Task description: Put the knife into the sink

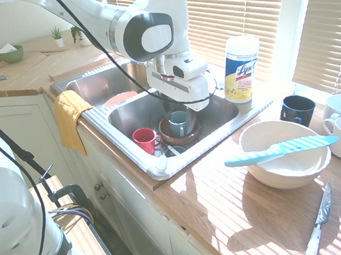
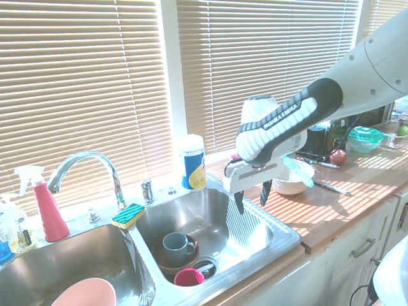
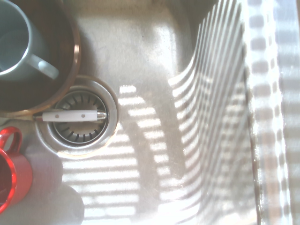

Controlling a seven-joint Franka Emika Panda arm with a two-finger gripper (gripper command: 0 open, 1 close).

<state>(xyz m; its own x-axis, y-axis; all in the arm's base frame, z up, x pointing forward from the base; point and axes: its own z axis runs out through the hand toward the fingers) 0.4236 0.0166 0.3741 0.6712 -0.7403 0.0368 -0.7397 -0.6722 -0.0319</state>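
Ideally, with the gripper (image 2: 252, 198) spread wide and empty above the sink (image 2: 285, 241), it should swing over to the turquoise knife (image 1: 282, 150) lying across the white bowl (image 1: 289, 172), line up square to the handle, and close gently without nudging the bowl.

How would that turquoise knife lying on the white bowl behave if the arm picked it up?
The knife looks stiff, bridging the bowl without sagging. With both ends past the rim, it might swivel or tip if nudged off-center.
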